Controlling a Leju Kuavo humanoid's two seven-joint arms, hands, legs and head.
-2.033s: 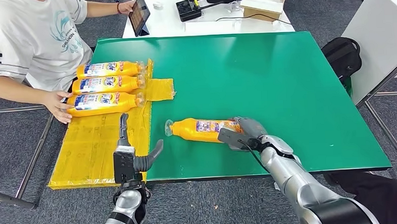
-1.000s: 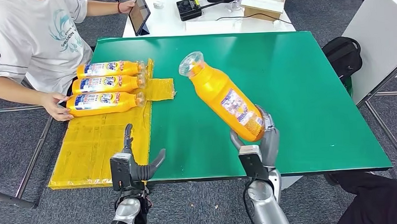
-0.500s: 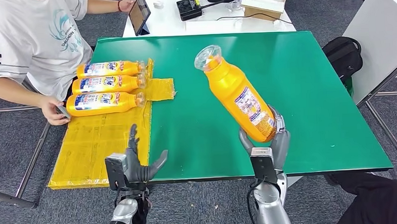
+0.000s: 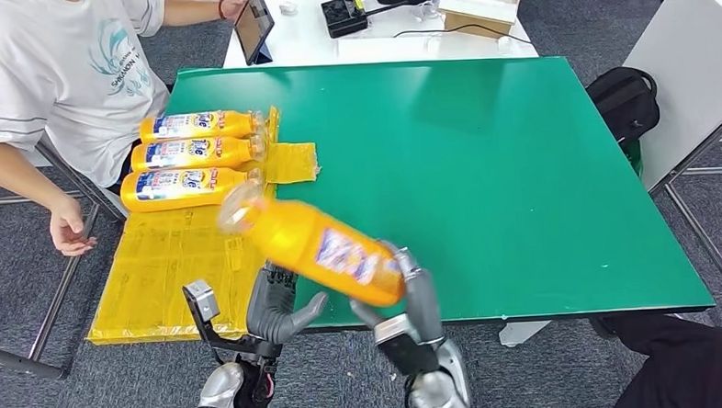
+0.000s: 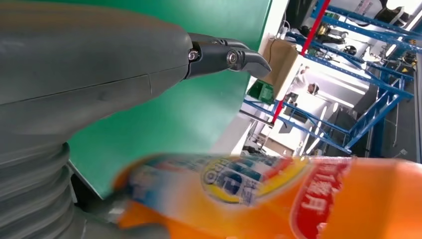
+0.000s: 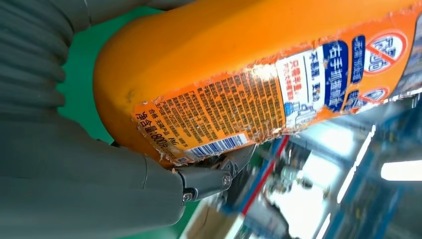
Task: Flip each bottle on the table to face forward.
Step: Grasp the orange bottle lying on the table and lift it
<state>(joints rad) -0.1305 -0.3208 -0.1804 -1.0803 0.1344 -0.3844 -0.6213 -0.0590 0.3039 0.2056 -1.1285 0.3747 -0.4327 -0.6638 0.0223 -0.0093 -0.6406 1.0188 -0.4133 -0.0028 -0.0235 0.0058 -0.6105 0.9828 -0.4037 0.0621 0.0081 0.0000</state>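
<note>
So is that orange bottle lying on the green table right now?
No, the right hand holds the orange bottle tilted in the air.

**Green counter and its load**

The green counter point(image 4: 483, 143) carries a yellow sheet point(image 4: 172, 267) along its left edge, overhanging that side. Three orange bottles point(image 4: 190, 156) lie on the sheet's far part, side by side and parallel, labels up, caps pointing toward the counter's middle. A small yellow flap point(image 4: 291, 161) lies just beside the caps.

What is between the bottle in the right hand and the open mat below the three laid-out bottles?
Nothing visible. The bottle, held by the right hand, hangs tilted mostly above the green table, only its cap end over the yellow mat's edge; the left hand waits below, open.
</note>
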